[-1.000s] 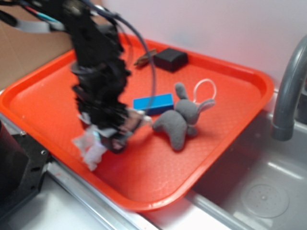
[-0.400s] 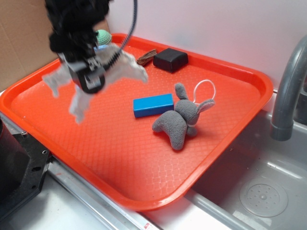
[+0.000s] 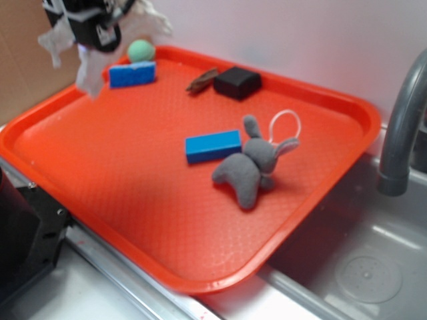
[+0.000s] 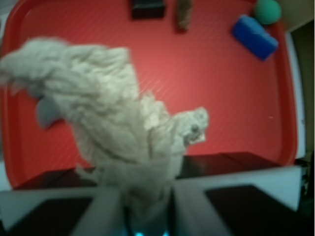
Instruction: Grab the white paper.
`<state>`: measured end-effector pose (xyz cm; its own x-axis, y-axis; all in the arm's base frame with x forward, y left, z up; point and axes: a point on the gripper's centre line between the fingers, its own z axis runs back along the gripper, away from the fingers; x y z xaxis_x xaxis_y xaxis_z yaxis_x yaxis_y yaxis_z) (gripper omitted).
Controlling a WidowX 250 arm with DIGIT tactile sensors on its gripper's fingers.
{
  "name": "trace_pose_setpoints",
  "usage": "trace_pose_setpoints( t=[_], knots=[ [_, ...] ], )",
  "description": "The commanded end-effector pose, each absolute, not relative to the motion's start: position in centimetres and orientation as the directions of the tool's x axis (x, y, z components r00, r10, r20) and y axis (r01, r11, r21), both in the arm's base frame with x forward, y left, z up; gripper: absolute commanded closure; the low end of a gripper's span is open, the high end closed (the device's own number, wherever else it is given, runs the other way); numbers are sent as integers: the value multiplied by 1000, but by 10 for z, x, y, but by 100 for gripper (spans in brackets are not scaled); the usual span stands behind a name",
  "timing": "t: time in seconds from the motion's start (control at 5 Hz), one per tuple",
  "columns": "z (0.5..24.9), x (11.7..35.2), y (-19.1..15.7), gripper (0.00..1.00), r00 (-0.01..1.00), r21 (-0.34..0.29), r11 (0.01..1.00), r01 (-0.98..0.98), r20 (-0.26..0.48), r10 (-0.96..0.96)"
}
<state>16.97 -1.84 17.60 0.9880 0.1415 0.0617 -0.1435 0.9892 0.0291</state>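
Observation:
The white paper (image 3: 87,70) is a wrinkly wad hanging in the air at the upper left of the exterior view, high above the red tray (image 3: 133,220). My gripper (image 3: 93,33) is shut on it, with loose ends spreading to both sides. In the wrist view the white paper (image 4: 108,132) fills the middle of the frame, pinched between my two fingers (image 4: 106,209) at the bottom, and my gripper (image 4: 142,206) holds it well above the tray (image 4: 221,98).
On the tray lie a grey plush bunny (image 3: 250,167) with a white loop, a blue block (image 3: 212,145) beside it, another blue block (image 3: 132,73), a green ball (image 3: 141,50), a black box (image 3: 236,81) and a brown piece (image 3: 201,80). A grey faucet (image 3: 400,133) stands over the sink at right.
My gripper has risen from the tray's near left edge up and toward the back left, carrying the white paper clear of the tray. The second blue block and green ball are now uncovered.

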Motion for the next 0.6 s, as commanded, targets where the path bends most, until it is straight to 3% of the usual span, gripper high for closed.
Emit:
trace_pose_setpoints(
  t=[0.0,0.2,0.4],
  knots=[
    [202,175,14,100,963,19,975,-223,159,218],
    [213,172,18,100,955,25,974,-226,200,217],
    [224,163,22,100,947,-38,975,-221,229,223]
  ],
)
